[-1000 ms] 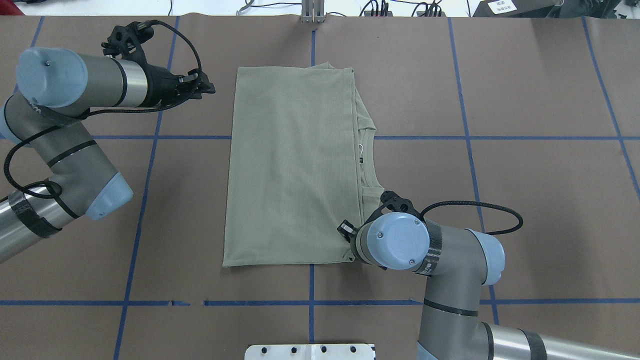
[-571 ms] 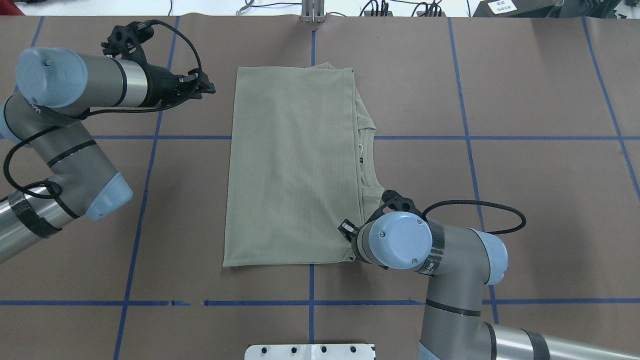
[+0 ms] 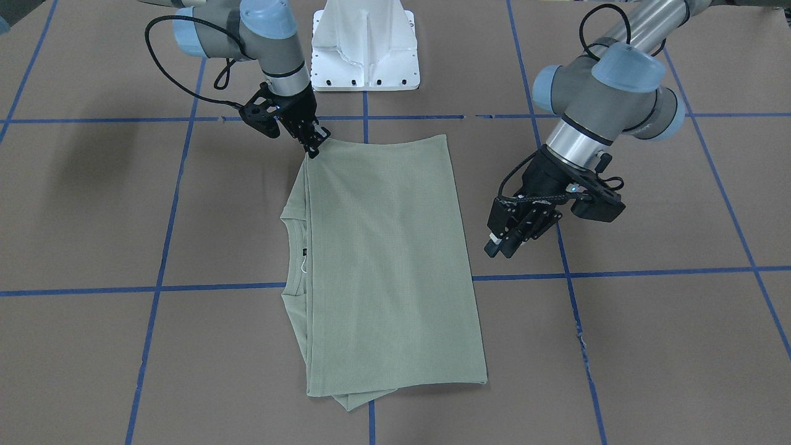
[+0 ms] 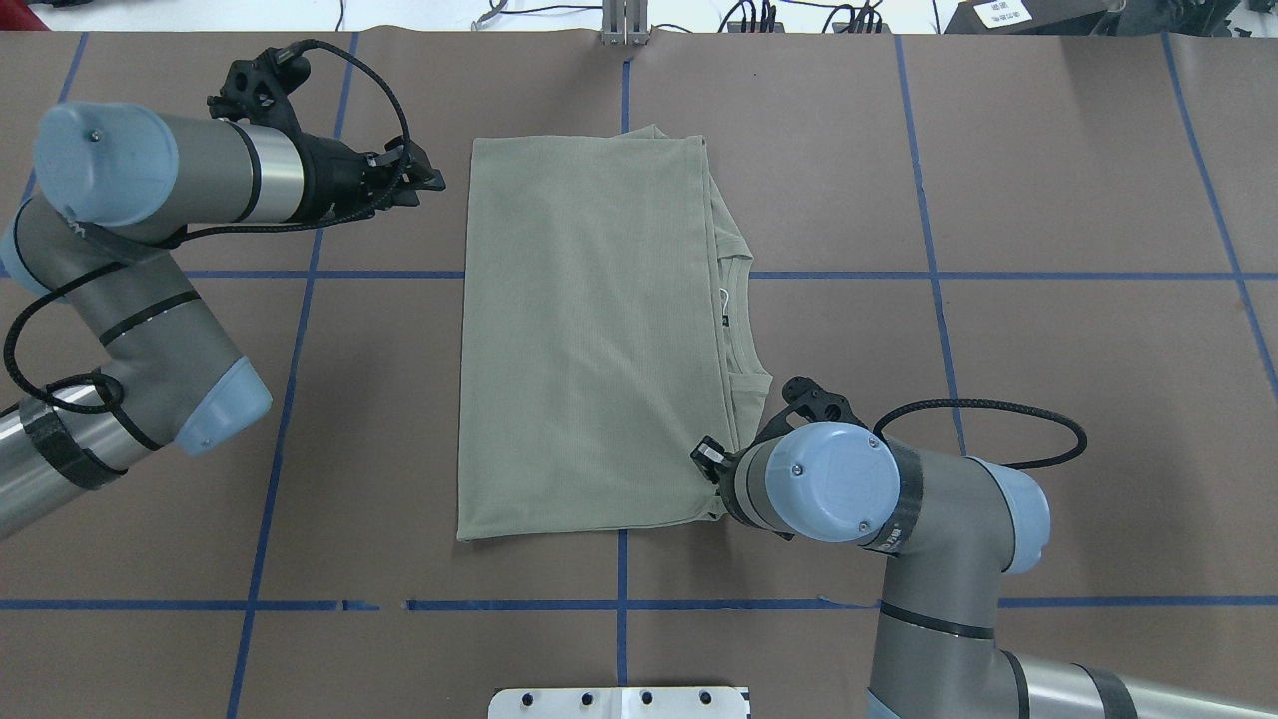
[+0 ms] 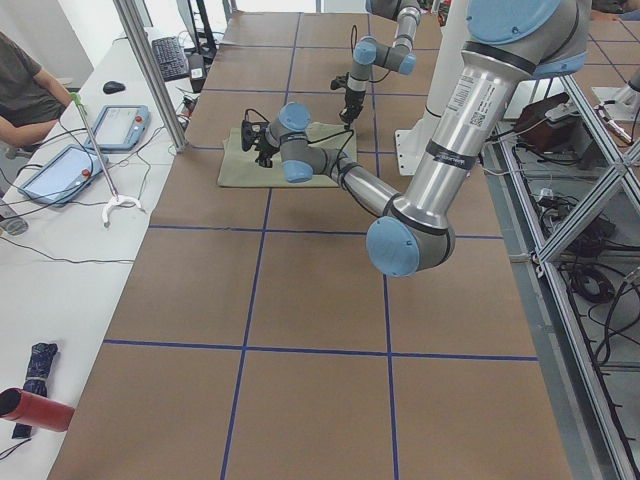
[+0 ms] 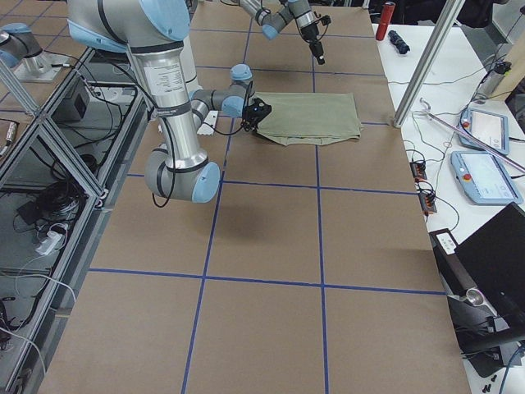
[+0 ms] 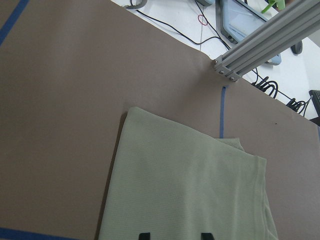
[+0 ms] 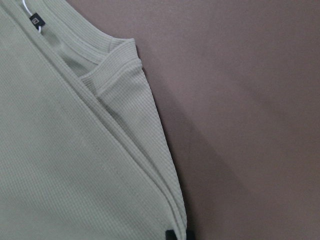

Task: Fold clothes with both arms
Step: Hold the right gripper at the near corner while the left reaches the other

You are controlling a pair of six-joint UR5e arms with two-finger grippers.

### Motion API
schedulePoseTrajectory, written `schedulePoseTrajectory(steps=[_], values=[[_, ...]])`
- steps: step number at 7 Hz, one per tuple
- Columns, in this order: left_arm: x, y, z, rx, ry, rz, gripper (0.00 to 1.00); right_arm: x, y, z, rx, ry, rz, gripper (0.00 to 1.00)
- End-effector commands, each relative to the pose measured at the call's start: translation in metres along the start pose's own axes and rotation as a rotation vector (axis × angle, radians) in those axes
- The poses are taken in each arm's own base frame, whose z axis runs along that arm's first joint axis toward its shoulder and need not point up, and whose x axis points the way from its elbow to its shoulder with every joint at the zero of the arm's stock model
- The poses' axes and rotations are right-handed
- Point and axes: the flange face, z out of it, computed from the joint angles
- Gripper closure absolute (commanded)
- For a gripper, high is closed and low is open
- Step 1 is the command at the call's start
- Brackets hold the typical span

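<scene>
The clothes, one sage-green knit shirt (image 4: pixel 589 330), lie folded in a tall rectangle mid-table, with the neckline and dark label (image 8: pixel 35 21) facing the robot's right. My right gripper (image 3: pixel 314 148) is shut on the shirt's near right corner and pinches the layered edge (image 8: pixel 170 210). From overhead, the right wrist (image 4: pixel 814 479) hides those fingers. My left gripper (image 4: pixel 431 180) hovers just off the shirt's far left corner (image 7: pixel 131 112). It is open and holds nothing, its fingertips (image 7: pixel 144 235) standing wide apart at the bottom of the left wrist view.
Blue tape lines (image 4: pixel 939 275) grid the brown table cover. The white pedestal base (image 3: pixel 366 43) stands at the robot's edge. An aluminium post (image 4: pixel 624 25) rises at the far edge. Beyond it is a desk with tablets (image 5: pixel 60 170), where a person (image 5: pixel 25 90) sits.
The right arm has shifted a little to the right and upward, dragging the shirt's near edge with it. The left gripper has edged closer to the shirt's far left corner.
</scene>
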Motion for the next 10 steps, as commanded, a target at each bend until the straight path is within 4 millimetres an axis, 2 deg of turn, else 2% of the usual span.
schedulePoseTrajectory(steps=[1, 2, 3, 4, 6, 7, 8, 9, 10], values=[[-0.010, 0.089, -0.028, -0.060, 0.032, -0.171, 0.49, 0.015, 0.006, -0.010, -0.018, -0.001, -0.013, 1.00], [-0.033, 0.144, -0.042, -0.075, 0.015, -0.210, 0.43, 0.025, 0.011, -0.011, -0.026, 0.006, -0.021, 1.00], [-0.052, 0.186, -0.047, -0.088, -0.013, -0.264, 0.41, 0.027, 0.013, -0.010, -0.028, 0.009, -0.022, 1.00], [-0.064, 0.228, -0.041, -0.098, -0.039, -0.277, 0.40, 0.027, 0.014, -0.010, -0.029, 0.010, -0.021, 1.00], [-0.070, 0.286, -0.031, -0.151, -0.122, -0.314, 0.39, 0.026, 0.014, -0.017, -0.035, -0.003, -0.023, 1.00], [-0.077, 0.305, -0.027, -0.157, -0.137, -0.301, 0.39, 0.027, 0.013, -0.017, -0.034, 0.000, -0.022, 1.00], [-0.077, 0.309, -0.027, -0.162, -0.138, -0.299, 0.40, 0.029, 0.012, -0.016, -0.032, 0.003, -0.022, 1.00], [-0.084, 0.325, -0.023, -0.182, -0.157, -0.288, 0.40, 0.028, 0.014, -0.016, -0.034, 0.002, -0.023, 1.00], [-0.085, 0.331, -0.023, -0.190, -0.160, -0.285, 0.41, 0.029, 0.013, -0.016, -0.033, 0.003, -0.023, 1.00]])
